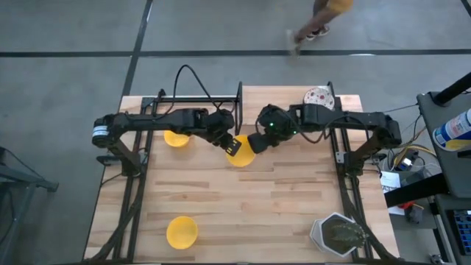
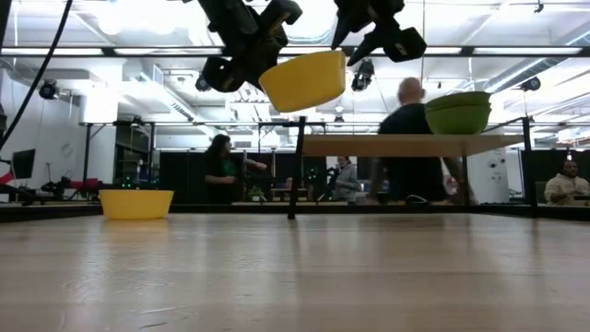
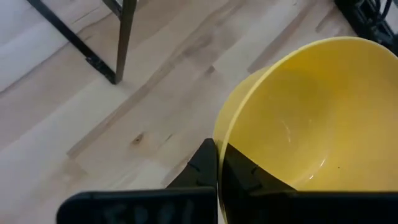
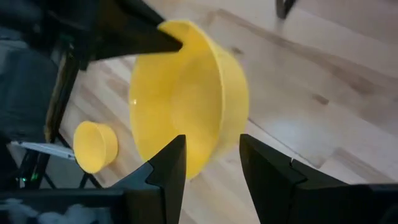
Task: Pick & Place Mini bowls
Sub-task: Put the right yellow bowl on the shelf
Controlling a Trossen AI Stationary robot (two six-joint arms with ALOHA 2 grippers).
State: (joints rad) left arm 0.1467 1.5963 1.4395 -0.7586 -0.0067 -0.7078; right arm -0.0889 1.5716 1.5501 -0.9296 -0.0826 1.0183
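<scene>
A plain yellow mini bowl (image 2: pixel 304 80) hangs high above the table's far middle, with my left gripper (image 3: pixel 217 155) shut on its rim. My right gripper (image 4: pixel 211 146) stands open just beside it on the opposite side. Its fingers straddle the bowl's wall (image 4: pixel 205 124), and I cannot tell whether they touch. A second yellow bowl (image 1: pixel 176 138) sits on its base under my left arm. A third one (image 1: pixel 182 230) sits near the front left. A white speckled bowl (image 1: pixel 319 97) rests at the far right. My left gripper pinches the yellow bowl's rim (image 3: pixel 219 138), one finger inside the bowl and one outside. The fingers come slanting down from the table's left side. The bowl is lifted clear of the table and slightly tilted, with its open side up.
A grey-white hexagonal container (image 1: pixel 338 234) stands at the front right corner. A black upright frame (image 1: pixel 239 103) stands at the far edge behind the grippers. People move in the room beyond the table. The wooden top in the near middle is bare.
</scene>
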